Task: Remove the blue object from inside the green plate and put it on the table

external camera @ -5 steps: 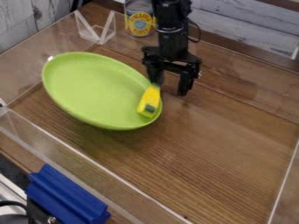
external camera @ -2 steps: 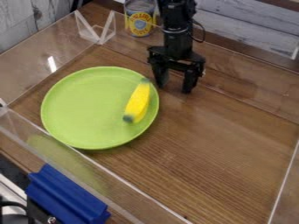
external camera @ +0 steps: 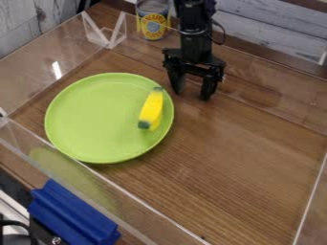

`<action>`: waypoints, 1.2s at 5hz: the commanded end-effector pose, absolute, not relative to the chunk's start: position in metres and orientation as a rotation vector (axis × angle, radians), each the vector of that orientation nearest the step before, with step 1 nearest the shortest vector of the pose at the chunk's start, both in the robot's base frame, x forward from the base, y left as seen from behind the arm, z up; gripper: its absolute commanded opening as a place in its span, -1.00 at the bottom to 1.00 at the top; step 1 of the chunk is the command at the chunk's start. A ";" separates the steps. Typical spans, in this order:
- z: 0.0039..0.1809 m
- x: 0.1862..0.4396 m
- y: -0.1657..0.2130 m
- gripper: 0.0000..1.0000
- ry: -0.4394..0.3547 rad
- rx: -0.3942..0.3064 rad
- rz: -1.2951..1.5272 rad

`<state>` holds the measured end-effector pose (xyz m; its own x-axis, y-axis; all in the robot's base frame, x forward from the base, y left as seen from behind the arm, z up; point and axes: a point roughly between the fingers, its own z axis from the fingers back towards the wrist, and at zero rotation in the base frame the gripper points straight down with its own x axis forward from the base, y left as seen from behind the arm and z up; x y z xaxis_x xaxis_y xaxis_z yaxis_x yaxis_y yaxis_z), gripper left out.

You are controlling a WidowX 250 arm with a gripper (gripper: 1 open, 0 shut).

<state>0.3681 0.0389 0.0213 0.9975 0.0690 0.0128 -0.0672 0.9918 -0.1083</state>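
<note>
Curved yellow blue object on glossy round green plate; gripper beside, jaws apart.

Glossy wood-grain table, green plate lying flat on it

Black cylindrical arm — seemingly multi-pronged black claw.

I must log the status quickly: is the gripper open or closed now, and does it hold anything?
Gripper: open, holding nothing; it hovers above the table just beside the green plate.
</note>
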 end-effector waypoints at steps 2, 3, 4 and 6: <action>0.035 0.372 0.041 1.00 -0.065 -0.094 0.053; 0.035 0.372 0.042 1.00 -0.069 -0.091 0.050; 0.036 0.371 0.043 1.00 -0.073 -0.088 0.046; 0.036 0.371 0.044 1.00 -0.080 -0.082 0.038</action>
